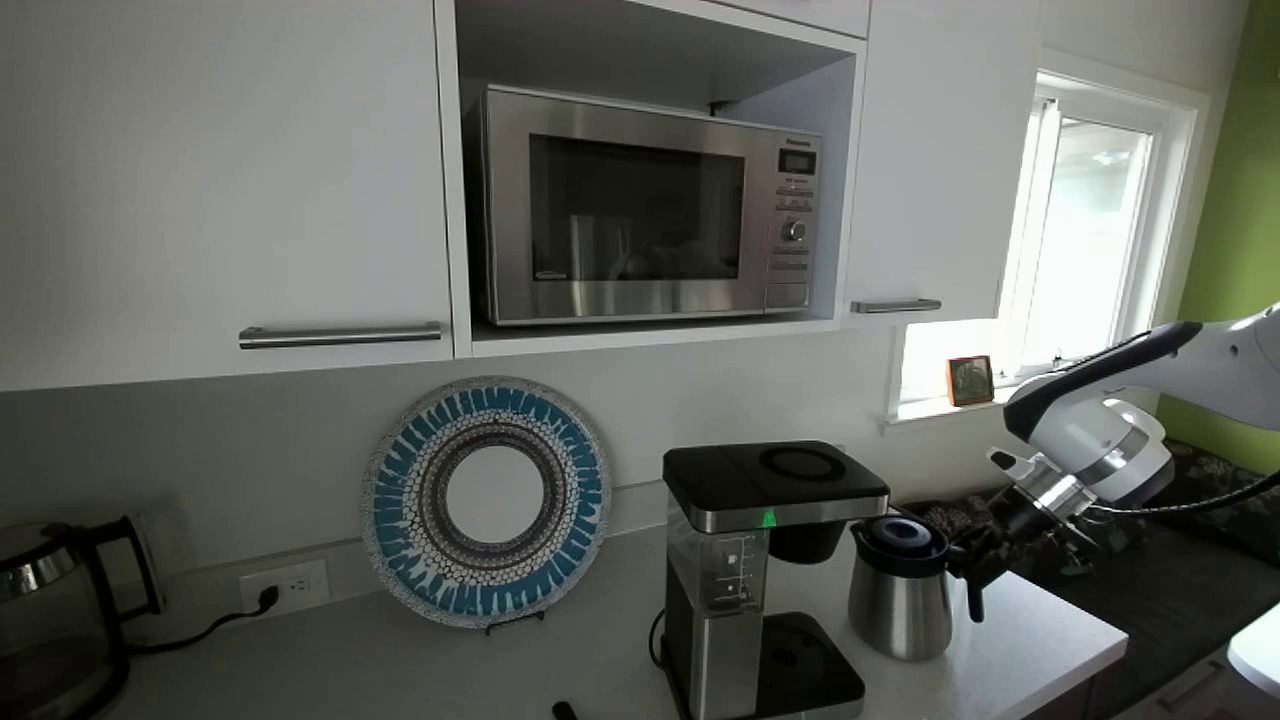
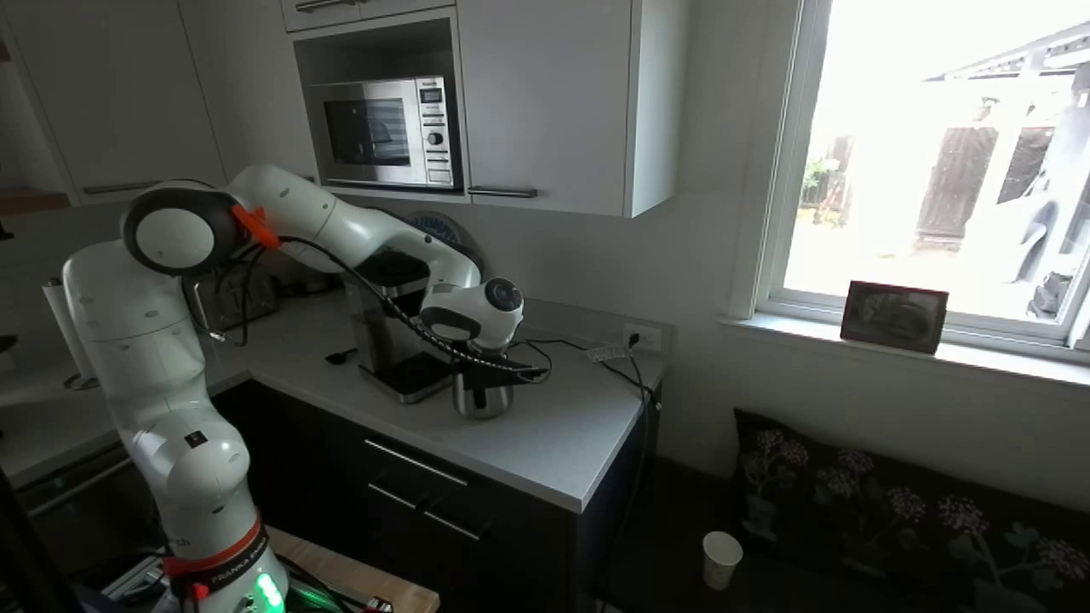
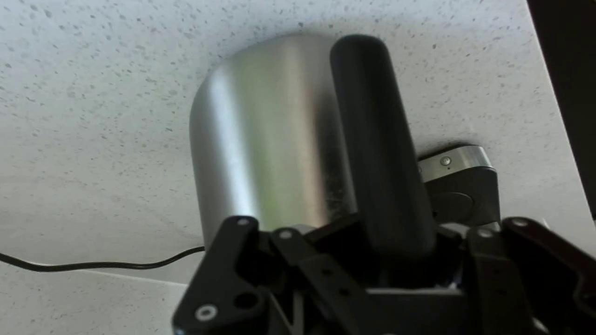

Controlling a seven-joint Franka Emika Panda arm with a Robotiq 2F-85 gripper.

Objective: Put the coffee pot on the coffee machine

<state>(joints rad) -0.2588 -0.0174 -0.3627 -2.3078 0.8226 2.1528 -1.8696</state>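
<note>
The coffee pot [image 1: 900, 612], steel with a black lid and handle, stands upright beside the coffee machine [image 1: 727, 650] in both exterior views [image 2: 483, 400]. Its bottom touches the counter. The machine also shows in an exterior view [image 2: 373, 336], partly behind the arm; its base plate [image 3: 458, 197] shows in the wrist view. The space over the base plate holds no pot. My gripper [image 3: 393, 230] is shut on the pot's black handle near the top, with one finger on each side. The steel body [image 3: 270, 149] fills the middle of the wrist view. The lid is hidden there.
A steel microwave [image 1: 640, 210] sits in the cabinet above. A round decorative plate [image 1: 405, 500] leans on the wall, with a dark glass kettle [image 1: 50, 620] at the far side. Black cables [image 2: 634, 358] lie behind the pot. The counter's edge [image 2: 588, 498] is close to the pot.
</note>
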